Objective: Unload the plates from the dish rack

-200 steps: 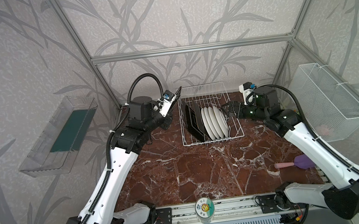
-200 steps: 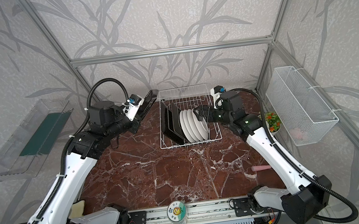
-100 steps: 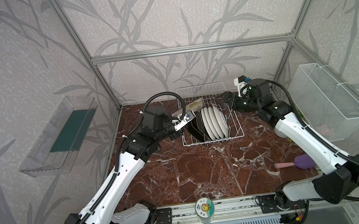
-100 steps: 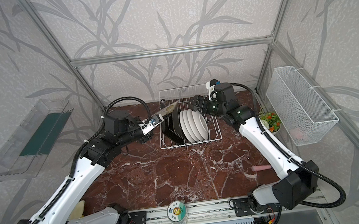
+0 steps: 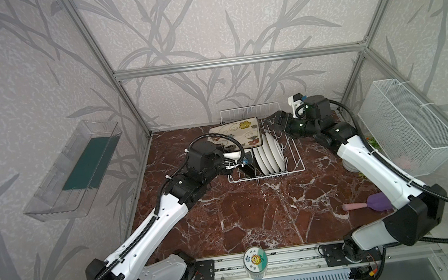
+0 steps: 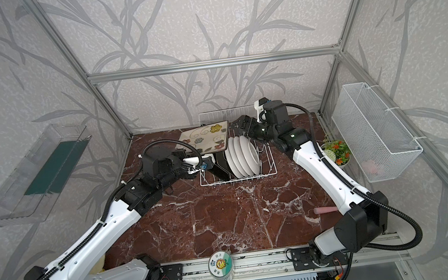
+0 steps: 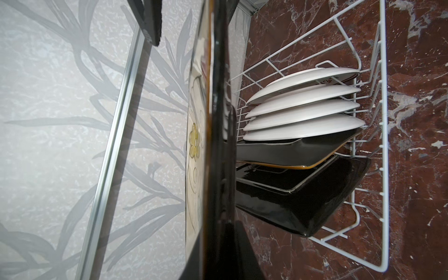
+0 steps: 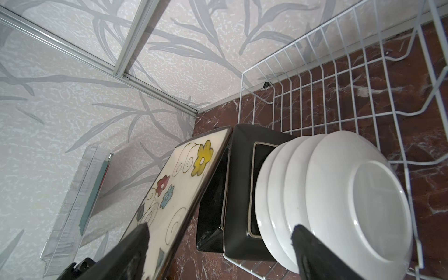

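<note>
My left gripper [image 5: 228,152] is shut on a rounded-square plate [image 5: 238,134] with a cream flower face, held face up over the left end of the white wire dish rack [image 5: 293,167]. In the left wrist view that plate [image 7: 218,121] stands edge-on between the jaws. Two black square plates [image 5: 249,169] and several round white plates [image 5: 269,152] stand upright in the rack. My right gripper [image 5: 275,121] hangs open above the rack's back right, empty. Its wrist view shows the flower plate [image 8: 179,194], the black plates [image 8: 242,194] and the white plates [image 8: 339,194].
A white mesh basket [image 5: 407,127] hangs on the right wall and a clear tray [image 5: 75,170] on the left wall. A purple spatula [image 5: 370,204] lies at the right front. A labelled jar [image 5: 255,260] stands at the front rail, a flower pot [image 6: 337,150] at the right.
The left arm has drawn down and forward, turning the square plate from edge-on to face up over the rack's left end. The right gripper has risen and pulled back toward the rack's rear.
</note>
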